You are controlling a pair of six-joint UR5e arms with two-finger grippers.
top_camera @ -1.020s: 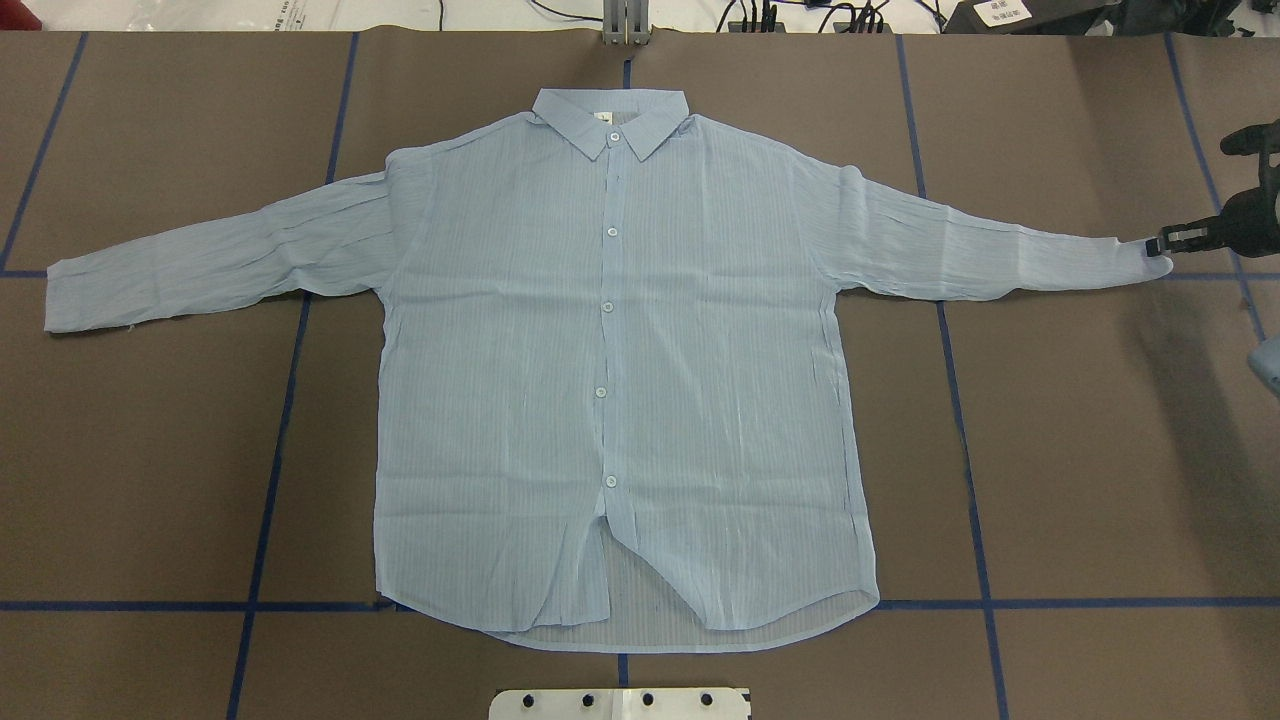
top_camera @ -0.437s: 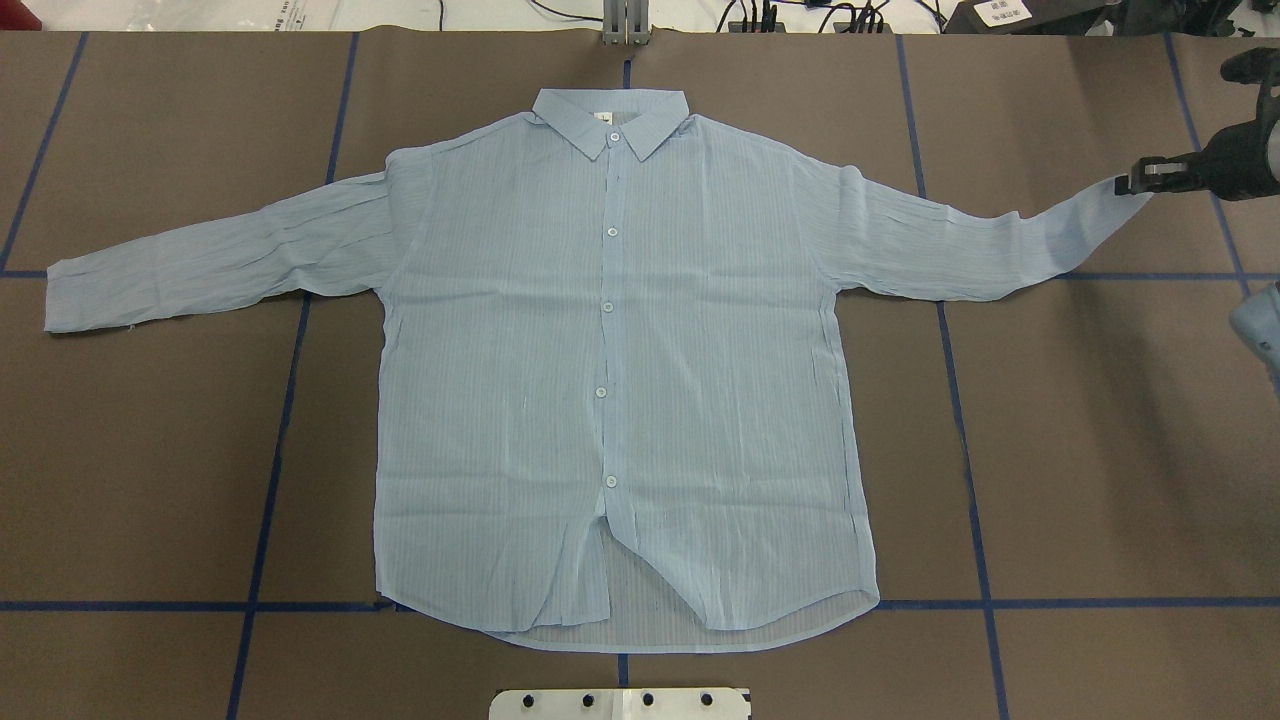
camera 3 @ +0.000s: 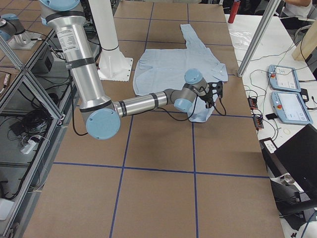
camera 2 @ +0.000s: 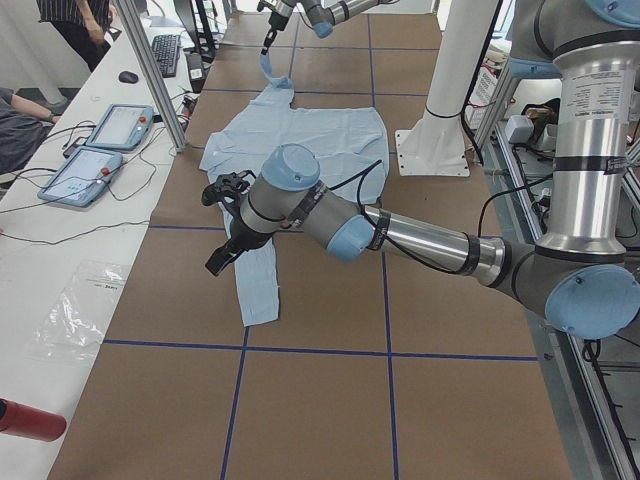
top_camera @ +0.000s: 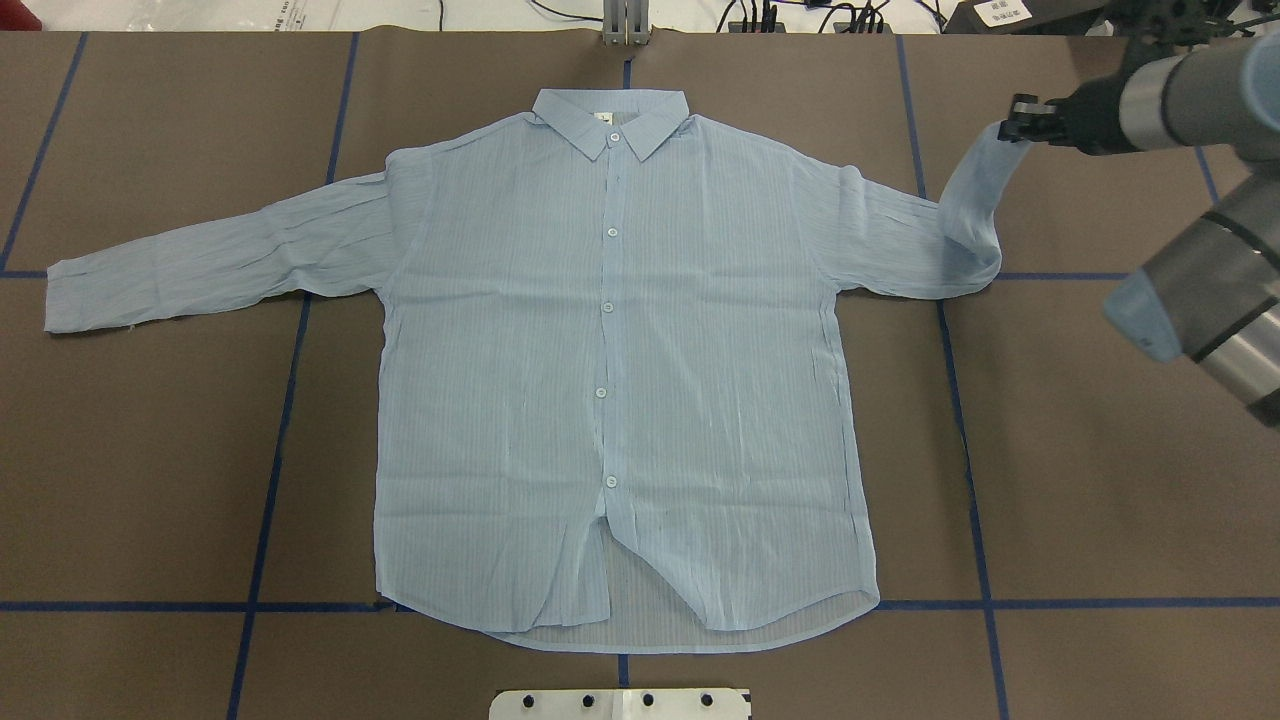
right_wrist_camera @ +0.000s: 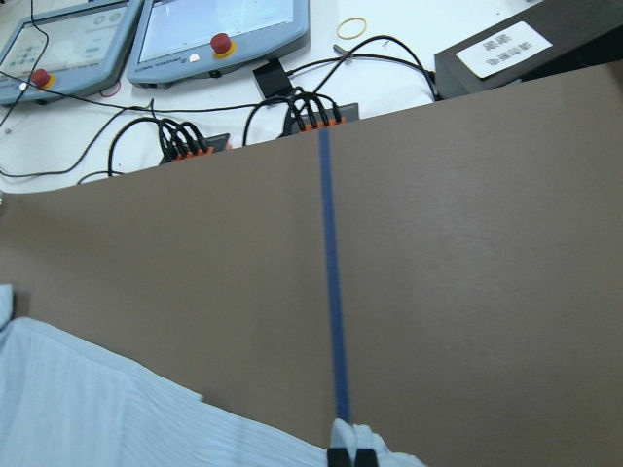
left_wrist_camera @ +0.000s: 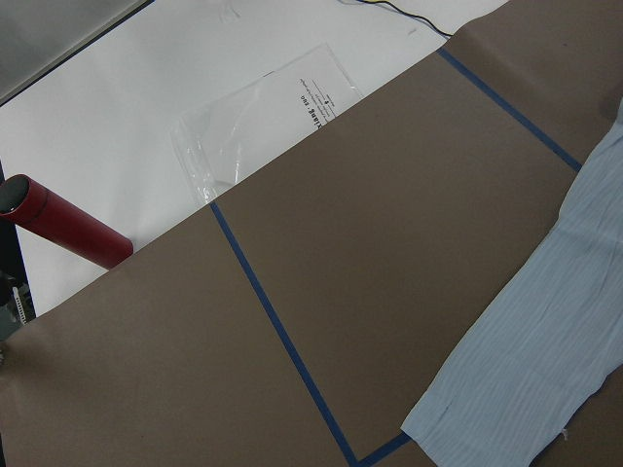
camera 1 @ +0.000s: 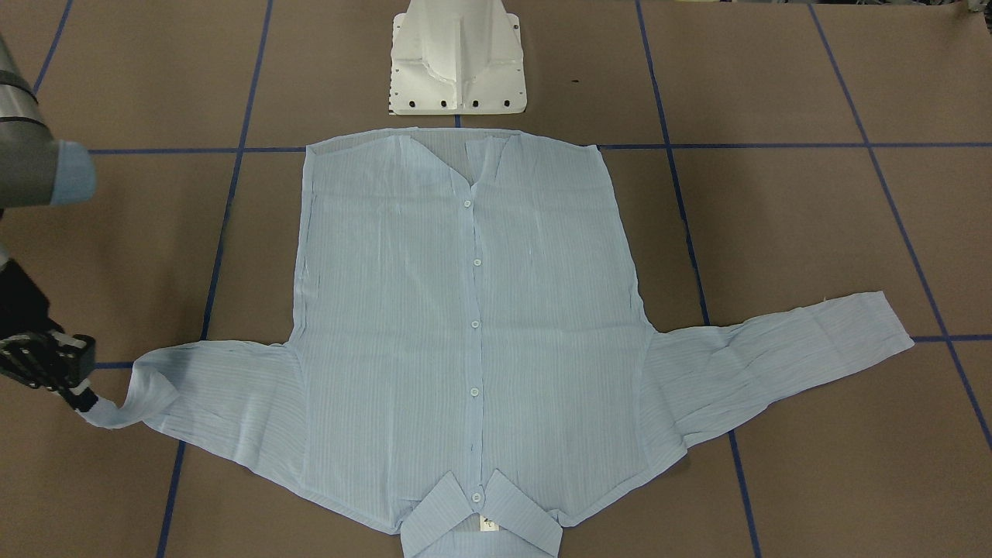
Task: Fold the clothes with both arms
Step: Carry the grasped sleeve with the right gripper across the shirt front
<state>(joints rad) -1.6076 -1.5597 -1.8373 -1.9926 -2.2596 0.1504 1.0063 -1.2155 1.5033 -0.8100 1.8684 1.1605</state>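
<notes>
The light blue shirt [top_camera: 610, 360] lies flat and buttoned, collar [top_camera: 610, 118] toward the table's far edge. My right gripper [top_camera: 1012, 122] is shut on the right sleeve's cuff and holds it up off the table, so the sleeve [top_camera: 965, 215] curls up in a loop. In the right wrist view the fingertips [right_wrist_camera: 339, 457] pinch a bit of the cloth. The left sleeve [top_camera: 200, 260] rests stretched out flat. My left gripper [camera 2: 222, 255] shows only in the exterior left view, hovering over that sleeve's end [camera 2: 258, 285]; I cannot tell whether it is open or shut.
The white pedestal [camera 1: 457, 58] stands by the shirt's hem. Blue tape lines [top_camera: 270, 470] cross the brown table cover. Beyond the far edge lie teach pendants [camera 2: 100, 150], cables [right_wrist_camera: 302, 112], a plastic bag [left_wrist_camera: 258, 126] and a red cylinder [left_wrist_camera: 63, 229].
My right gripper has lifted the right cuff off the table and carried it inward and toward the far edge; the sleeve, flat before, now stands in a loop.
</notes>
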